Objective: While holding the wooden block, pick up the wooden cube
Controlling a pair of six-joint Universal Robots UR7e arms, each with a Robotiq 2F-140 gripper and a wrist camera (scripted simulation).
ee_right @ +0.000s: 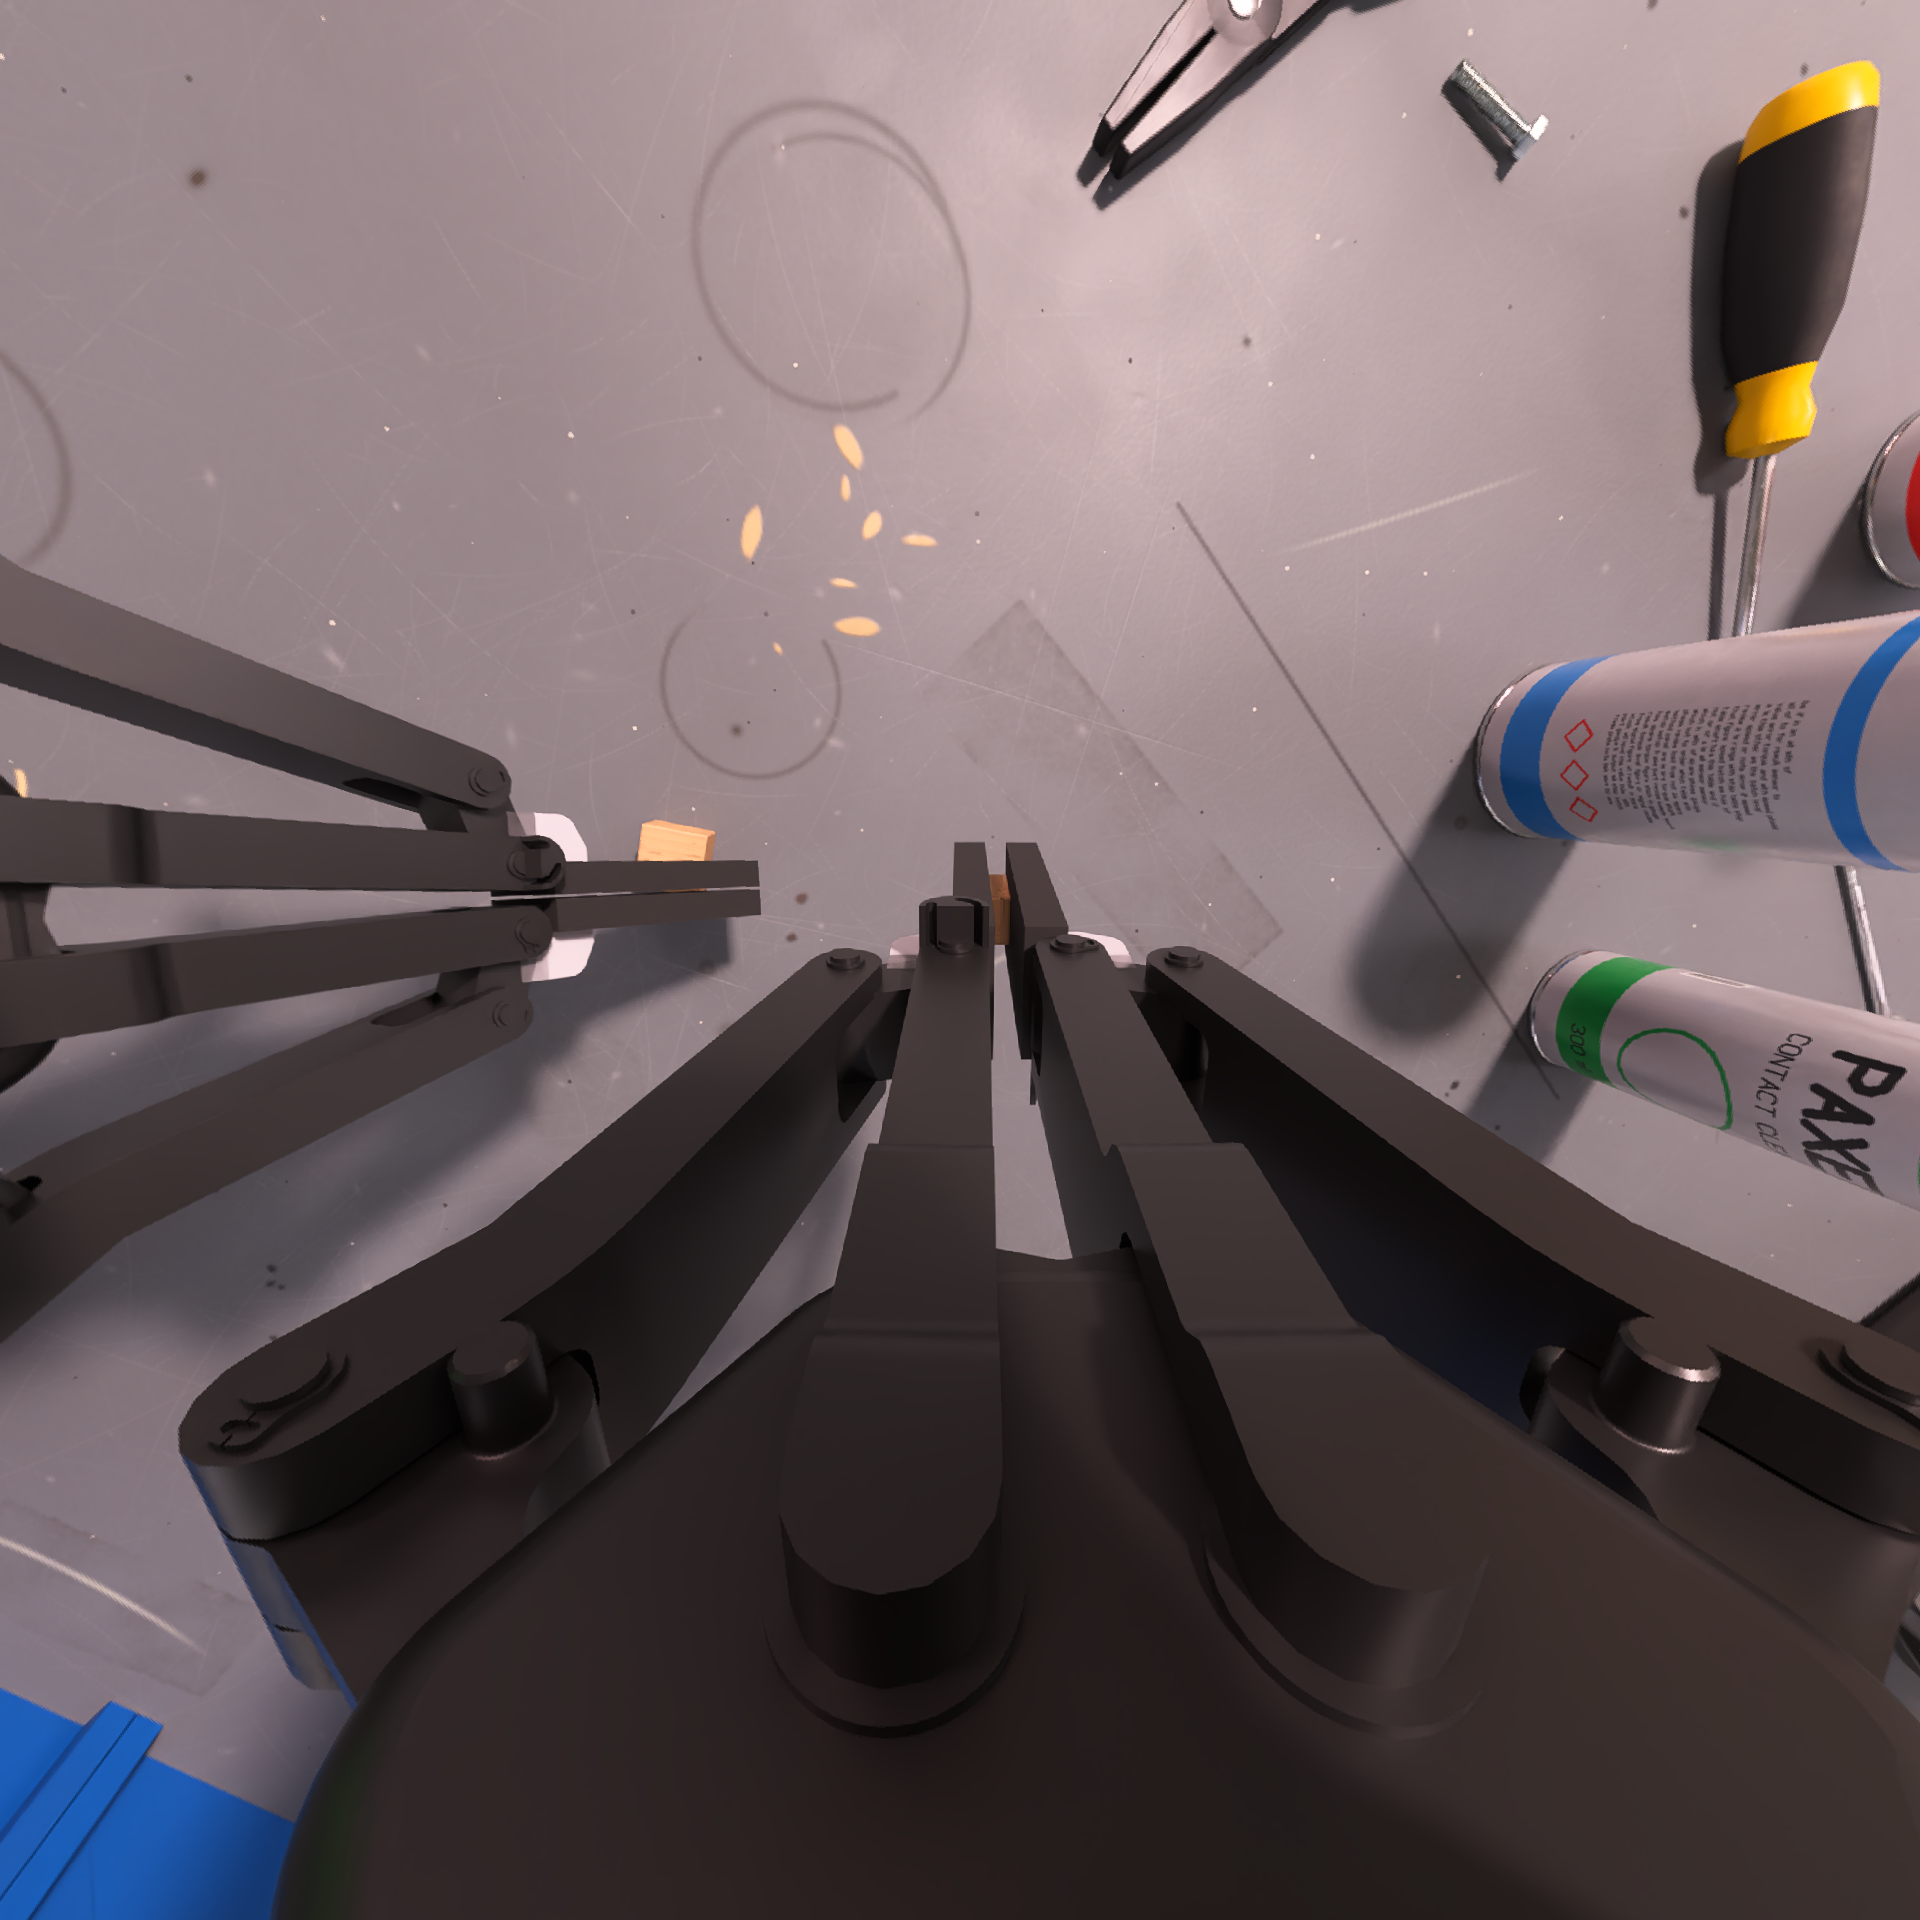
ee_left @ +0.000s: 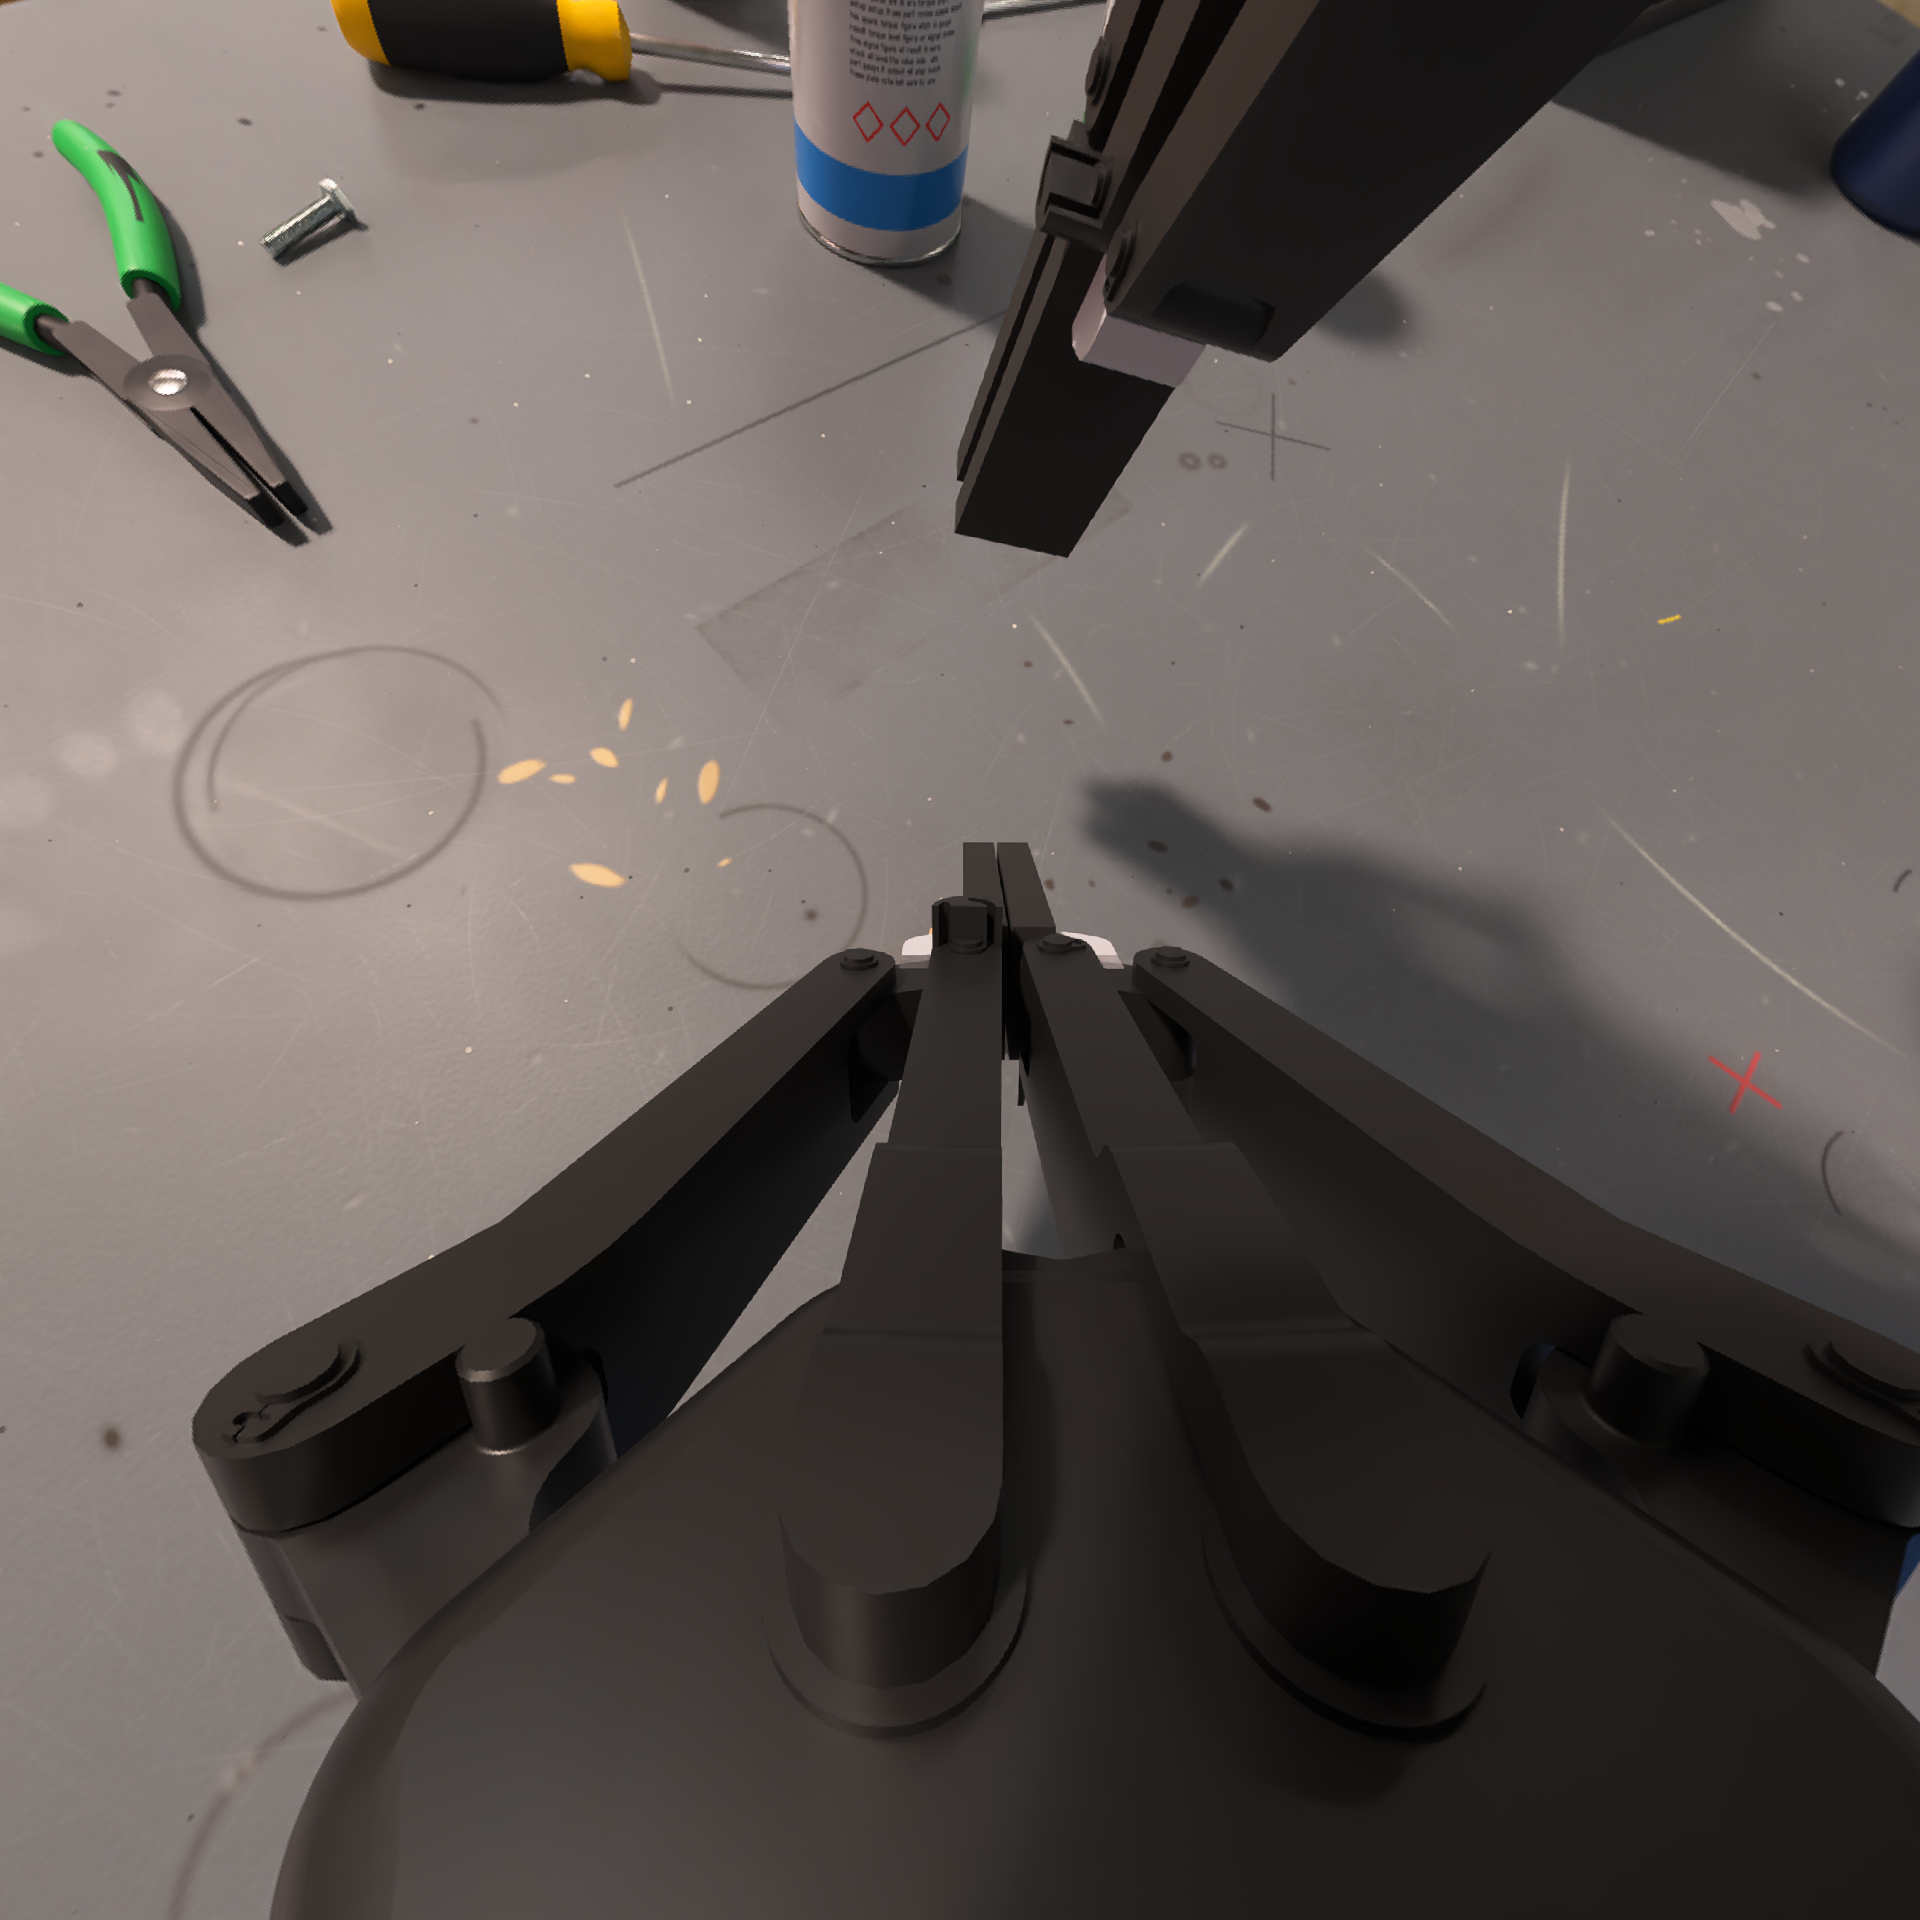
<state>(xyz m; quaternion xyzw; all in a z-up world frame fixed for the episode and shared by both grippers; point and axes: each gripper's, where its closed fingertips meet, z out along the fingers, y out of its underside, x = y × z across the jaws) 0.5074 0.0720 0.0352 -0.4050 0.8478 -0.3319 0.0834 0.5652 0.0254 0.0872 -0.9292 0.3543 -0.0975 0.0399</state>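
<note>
In the right wrist view, my right gripper (ee_right: 997,883) is shut on a small wooden block (ee_right: 1000,906), which shows as an orange sliver between the fingertips above the grey table (ee_right: 416,312). My left gripper (ee_right: 743,889) reaches in from the left, shut with its fingers pressed together. The wooden cube (ee_right: 675,837) sits just behind those fingers, partly hidden and not between them. In the left wrist view, my left gripper (ee_left: 1004,868) is shut with nothing between its fingers, and no wood is visible. The right gripper (ee_left: 1023,525) hangs at the upper right.
Green-handled pliers (ee_left: 156,353) (ee_right: 1174,73), a bolt (ee_left: 312,220) (ee_right: 1496,109), a yellow-black screwdriver (ee_left: 488,36) (ee_right: 1792,260) and a blue-banded can (ee_left: 883,135) (ee_right: 1704,738) ring the work area. A green-banded can (ee_right: 1714,1049) and a blue object (ee_right: 62,1808) lie nearby.
</note>
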